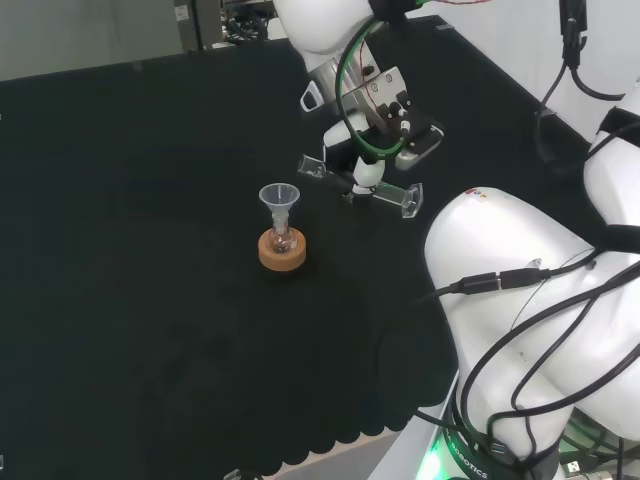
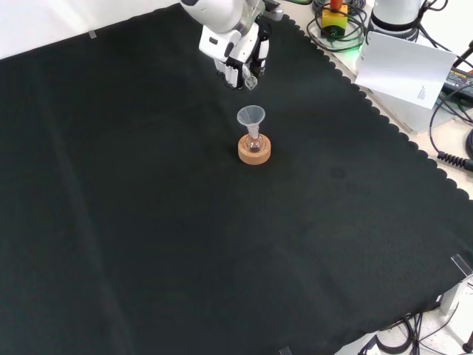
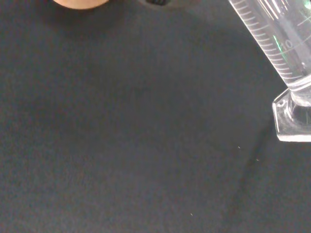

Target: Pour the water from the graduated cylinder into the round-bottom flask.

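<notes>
The hand (image 1: 372,142) hangs above the cloth, curled round a clear graduated cylinder (image 1: 358,183) that lies almost level. In the head view the cylinder's mouth points left and its foot (image 1: 410,198) right. A small round-bottom flask (image 1: 282,240) stands in a cork ring (image 1: 283,254) with a clear funnel (image 1: 278,198) in its neck, below and left of the cylinder's mouth. In the front view the hand (image 2: 238,50) and cylinder (image 2: 251,78) are just beyond the funnel (image 2: 251,116) and ring (image 2: 254,152). The wrist view shows the cylinder's scale (image 3: 272,41) and foot (image 3: 291,119). I cannot tell its water level.
The arm's own white links (image 1: 520,290) take up the head view's right side. In the front view the cloth's scalloped edge (image 2: 384,111) runs down the right, with a white sheet (image 2: 403,66) and cables beyond it.
</notes>
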Action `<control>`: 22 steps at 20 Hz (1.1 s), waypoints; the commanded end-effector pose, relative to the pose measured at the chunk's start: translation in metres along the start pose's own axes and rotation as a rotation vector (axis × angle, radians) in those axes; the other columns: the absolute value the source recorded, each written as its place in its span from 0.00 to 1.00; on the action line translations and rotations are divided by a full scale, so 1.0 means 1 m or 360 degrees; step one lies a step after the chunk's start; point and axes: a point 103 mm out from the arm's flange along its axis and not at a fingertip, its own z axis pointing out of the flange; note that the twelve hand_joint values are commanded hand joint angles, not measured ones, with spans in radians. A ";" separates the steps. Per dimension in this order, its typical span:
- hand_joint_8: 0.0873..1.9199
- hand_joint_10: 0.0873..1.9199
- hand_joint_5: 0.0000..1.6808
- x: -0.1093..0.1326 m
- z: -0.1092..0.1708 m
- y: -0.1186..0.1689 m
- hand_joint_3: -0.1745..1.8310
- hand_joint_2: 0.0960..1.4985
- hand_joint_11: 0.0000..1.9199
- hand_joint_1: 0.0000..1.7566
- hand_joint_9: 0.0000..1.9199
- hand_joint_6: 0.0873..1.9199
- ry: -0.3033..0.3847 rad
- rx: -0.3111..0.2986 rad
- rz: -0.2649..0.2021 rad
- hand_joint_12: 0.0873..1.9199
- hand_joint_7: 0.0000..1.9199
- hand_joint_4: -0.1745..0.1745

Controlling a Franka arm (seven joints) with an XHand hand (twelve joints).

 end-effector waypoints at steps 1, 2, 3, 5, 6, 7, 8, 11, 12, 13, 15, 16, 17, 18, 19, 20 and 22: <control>0.53 0.38 0.59 -0.006 0.000 -0.003 0.09 0.70 0.56 0.79 0.61 0.47 -0.0033 0.0053 0.0010 0.43 0.47 0.00; 0.53 0.38 0.59 -0.005 0.000 -0.003 0.09 0.70 0.56 0.79 0.61 0.47 -0.0039 0.0066 0.0013 0.43 0.47 0.00; 0.53 0.38 0.59 -0.004 -0.001 -0.003 0.09 0.70 0.56 0.79 0.61 0.47 -0.0048 0.0071 0.0017 0.43 0.47 0.00; 0.53 0.38 0.59 -0.003 -0.002 -0.003 0.09 0.70 0.56 0.79 0.61 0.47 -0.0064 0.0089 0.0026 0.43 0.47 0.00; 0.53 0.38 0.59 -0.002 -0.002 -0.002 0.09 0.70 0.56 0.79 0.61 0.47 -0.0071 0.0099 0.0030 0.43 0.47 0.00; 0.53 0.38 0.59 -0.001 -0.002 -0.001 0.09 0.70 0.56 0.79 0.61 0.47 -0.0078 0.0112 0.0034 0.43 0.47 0.00; 0.53 0.38 0.59 0.001 -0.003 0.000 0.09 0.70 0.56 0.79 0.61 0.47 -0.0086 0.0124 0.0035 0.43 0.47 0.00; 0.53 0.38 0.59 0.006 -0.004 0.003 0.09 0.70 0.56 0.79 0.61 0.47 -0.0109 0.0144 0.0036 0.43 0.47 0.00; 0.53 0.38 0.59 0.007 -0.004 0.004 0.09 0.70 0.56 0.79 0.61 0.47 -0.0115 0.0157 0.0037 0.43 0.47 0.00; 0.53 0.38 0.59 0.007 -0.004 0.005 0.09 0.70 0.56 0.79 0.61 0.47 -0.0125 0.0165 0.0036 0.43 0.47 0.00; 0.53 0.38 0.59 0.007 -0.005 0.006 0.09 0.70 0.56 0.79 0.61 0.47 -0.0117 0.0179 0.0034 0.43 0.47 0.00; 0.53 0.38 0.59 0.008 -0.006 0.007 0.09 0.70 0.56 0.79 0.61 0.47 -0.0123 0.0197 0.0036 0.43 0.47 0.00; 0.53 0.38 0.59 0.009 -0.006 0.007 0.09 0.70 0.56 0.79 0.61 0.47 -0.0135 0.0199 0.0036 0.43 0.47 0.00; 0.53 0.38 0.59 0.010 -0.007 0.008 0.09 0.70 0.56 0.79 0.61 0.47 -0.0145 0.0199 0.0036 0.43 0.47 0.00; 0.53 0.38 0.59 0.010 -0.007 0.008 0.09 0.70 0.56 0.79 0.61 0.47 -0.0157 0.0206 0.0041 0.43 0.47 0.00; 0.53 0.38 0.59 0.010 -0.008 0.009 0.09 0.70 0.56 0.79 0.61 0.47 -0.0168 0.0221 0.0046 0.43 0.47 0.00; 0.53 0.38 0.59 0.011 -0.008 0.011 0.09 0.70 0.56 0.79 0.60 0.47 -0.0191 0.0266 0.0060 0.43 0.47 0.00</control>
